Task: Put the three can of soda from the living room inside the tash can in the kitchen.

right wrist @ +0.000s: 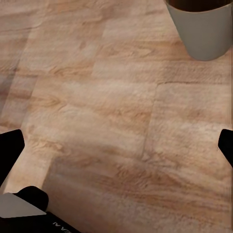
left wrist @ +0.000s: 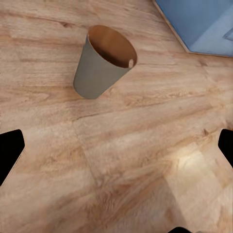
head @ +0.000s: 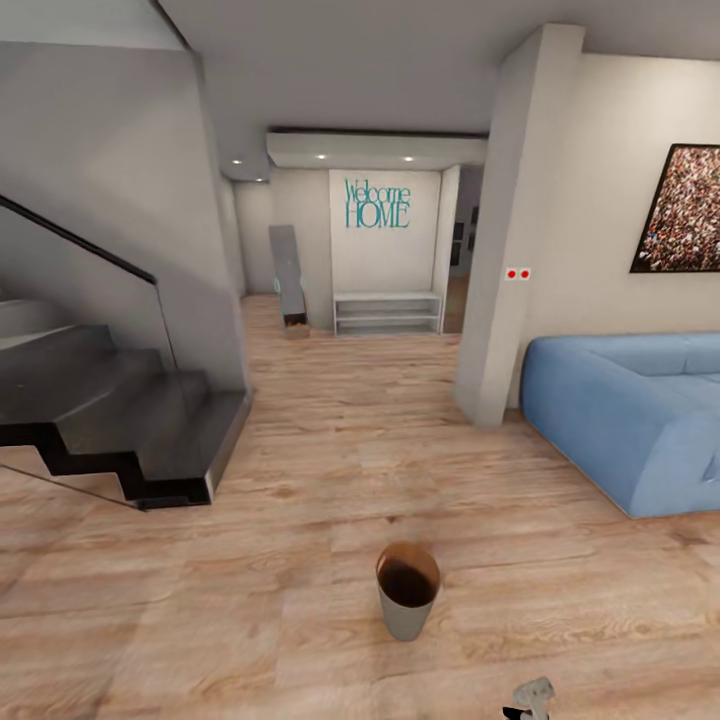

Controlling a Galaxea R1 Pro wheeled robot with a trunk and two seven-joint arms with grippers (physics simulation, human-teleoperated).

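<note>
Trash can: the tash can (head: 407,590) is seen standing upright on the wood plank floor (head: 300,560), low in the middle of the head view; its outside is light grey and its inside glossy brown.
Trash can, wrist views: it is shown whole from the left wrist (left wrist: 104,61), with a small pale round spot at the inner rim (what it is cannot be told); from the right wrist only its lower wall and dark mouth are caught (right wrist: 204,29).
Sofa: a blue sofa (head: 630,420) is set against the right wall, well apart from the bin; one corner of it is seen from the left wrist (left wrist: 204,24).
Staircase: dark steps (head: 120,420) with a glass side panel are placed at the left.
Far wall: a "Welcome HOME" sign (head: 377,204) is hung above a low white shelf (head: 387,312).
Picture: a framed picture (head: 680,208) is hung above the sofa.
Left gripper: dark fingertips (left wrist: 10,153) are seen at both edges of its wrist view, spread wide, with nothing held between them.
Right gripper: its fingertips (right wrist: 10,145) are likewise parted and nothing is grasped; a grey part of that arm (head: 532,697) is glimpsed at the bottom edge of the head view.
</note>
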